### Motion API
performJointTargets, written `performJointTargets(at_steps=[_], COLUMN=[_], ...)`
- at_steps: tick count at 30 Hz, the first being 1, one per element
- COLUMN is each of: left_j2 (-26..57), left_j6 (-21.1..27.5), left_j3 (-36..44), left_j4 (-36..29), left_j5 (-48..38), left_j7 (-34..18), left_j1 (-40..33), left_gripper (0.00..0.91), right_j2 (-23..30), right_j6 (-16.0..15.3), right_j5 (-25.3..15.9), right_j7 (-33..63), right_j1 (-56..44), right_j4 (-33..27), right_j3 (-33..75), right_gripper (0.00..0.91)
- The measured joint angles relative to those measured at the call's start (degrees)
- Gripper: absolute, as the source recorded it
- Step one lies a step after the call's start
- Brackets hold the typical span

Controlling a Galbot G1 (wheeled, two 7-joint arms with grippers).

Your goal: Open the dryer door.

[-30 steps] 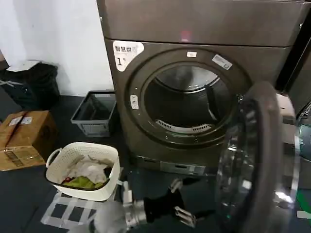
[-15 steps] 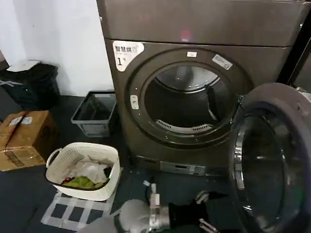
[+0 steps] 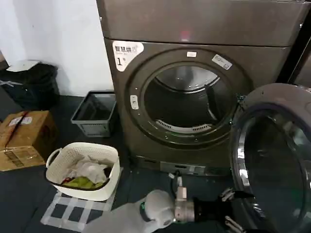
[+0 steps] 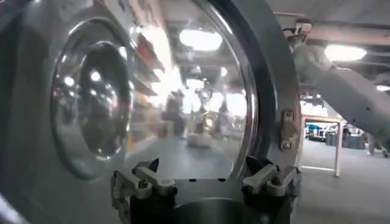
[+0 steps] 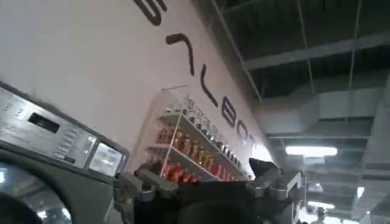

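Dryer [image 3: 146,34]: round opening fully exposed; task judged essentially done. Dryer door [image 3: 277,160]: swung wide to the machine's right, dark inner side facing out. Left claw [image 3: 232,209]: low, at the door's lower edge, arm stretched across the floor; fingers apart, gripping nothing. Right claw [image 5: 210,182]: fingers apart, raised, idle.

We are seeing the dryer [image 3: 194,29] showing bronze-grey, with a white sticker [image 3: 127,52] bearing a black "1". The dryer door [image 3: 274,155] is showing a dark grey inner side around dark tinted glass. A cream lattice-patterned basket [image 3: 83,170] is holding white and green cloth. A dark grey crate [image 3: 95,114] and a brown cardboard box [image 3: 24,138] are sitting on dark flooring.
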Motion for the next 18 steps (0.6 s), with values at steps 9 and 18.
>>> performJointTargets(at_steps=[9, 18], left_j2=[-3.7, -7.5], left_j6=[-0.9, -1.2], left_j3=[1.7, 2.3], left_j4=[3.3, 6.5], left_j5=[0.4, 2.4], left_j7=[-0.3, -0.9], left_j1=[-3.7, -4.8], left_gripper=[0.907, 0.907], right_j2=[-0.1, -0.9], right_j6=[0.4, -0.8], right_j5=[0.0, -1.9], right_j7=[-0.2, -0.2], right_j1=[-0.6, -1.1], right_j4=[-0.3, -0.4], right_j3=[1.2, 3.1], right_gripper=[0.907, 0.907])
